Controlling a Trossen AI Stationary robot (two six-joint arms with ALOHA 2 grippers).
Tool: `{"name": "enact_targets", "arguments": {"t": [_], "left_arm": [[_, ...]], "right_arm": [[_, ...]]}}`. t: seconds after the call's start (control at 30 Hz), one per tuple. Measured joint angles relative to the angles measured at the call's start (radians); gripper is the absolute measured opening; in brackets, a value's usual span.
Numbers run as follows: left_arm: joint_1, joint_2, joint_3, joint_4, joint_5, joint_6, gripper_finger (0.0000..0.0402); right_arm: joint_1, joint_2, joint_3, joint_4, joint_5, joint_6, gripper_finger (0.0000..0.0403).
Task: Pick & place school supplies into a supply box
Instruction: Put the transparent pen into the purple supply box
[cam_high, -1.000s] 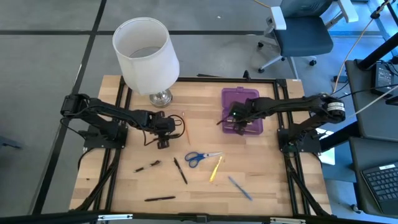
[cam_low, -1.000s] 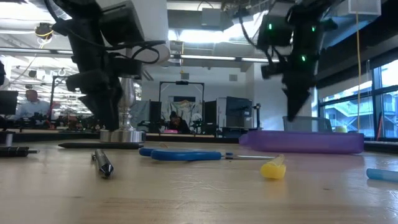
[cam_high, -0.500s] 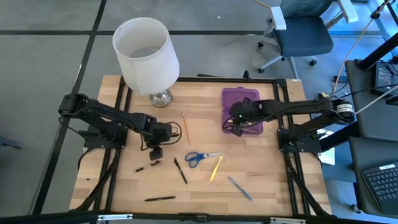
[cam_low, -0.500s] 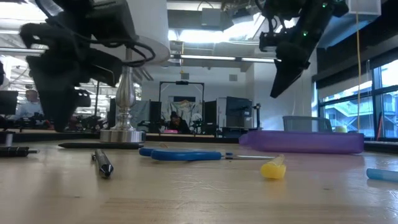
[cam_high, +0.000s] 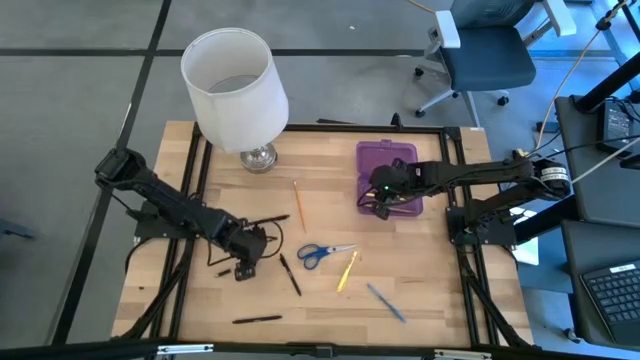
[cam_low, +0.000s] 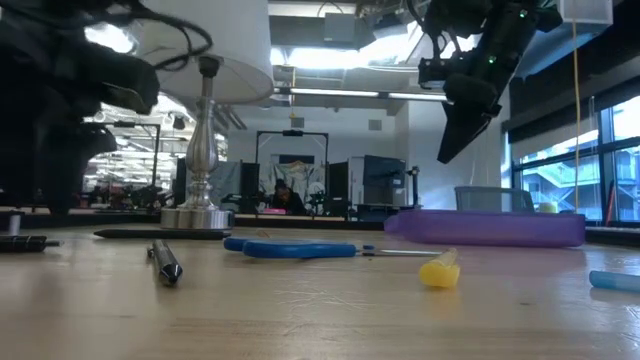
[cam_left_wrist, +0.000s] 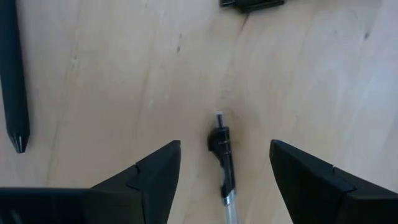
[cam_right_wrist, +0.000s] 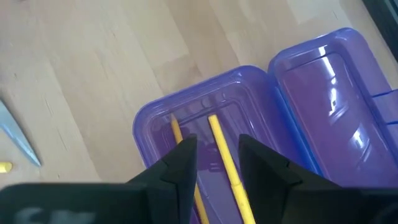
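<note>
1. One supply box, translucent purple, lies open at the table's far right part, lid flat beside the tray; the right wrist view shows two yellow pencils lying in the tray.
2. One right gripper hangs just above the box's near end, its jaws narrowly parted and holding nothing.
3. One orange pencil lies on the bare wood to the left of the box, between it and the lamp base.
4. One pair of blue-handled scissors lies near the table's middle, with one yellow pencil just beside it and one blue pen nearer the front edge.
5. Four black pens show in the high view: one just left of the scissors, one short pen farther left, one near the front edge, one just beyond the left gripper.
6. One left gripper is low over the table, its jaws wide apart on either side of the short pen, not closed on it.
7. One white lamp stands at the far left corner.
</note>
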Motion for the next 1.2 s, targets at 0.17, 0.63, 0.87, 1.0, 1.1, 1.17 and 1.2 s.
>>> {"name": "enact_targets", "arguments": {"t": [0.17,0.63,0.87,1.0,1.1,1.17,1.2], "left_arm": [[-0.053,0.021,0.0,-0.004,-0.064,-0.06,0.0238],[-0.056,0.18,0.007,-0.005,-0.082,-0.087,0.0237],[-0.054,0.14,0.001,0.004,-0.082,-0.072,0.022],[-0.05,0.124,-0.003,0.005,-0.08,-0.055,0.0183],[-0.046,0.12,-0.003,0.009,-0.068,-0.024,0.0147],[-0.042,0.12,-0.003,0.007,-0.065,-0.006,0.0122],[-0.039,0.12,-0.003,0.007,-0.064,0.004,0.0109]], "right_arm": [[0.0,0.0,0.0,0.0,0.0,0.005,0.0122],[0.0,0.0,-0.001,0.004,-0.003,0.008,0.0122],[0.0,0.0,-0.001,0.023,-0.009,0.012,0.0122],[0.001,0.0,-0.001,0.116,-0.056,0.036,0.0122],[0.019,0.0,-0.001,0.212,-0.118,-0.003,0.0122],[0.051,-0.004,-0.001,0.287,-0.145,-0.055,0.0122],[0.069,-0.01,-0.001,0.316,-0.148,-0.081,0.0122]]}}
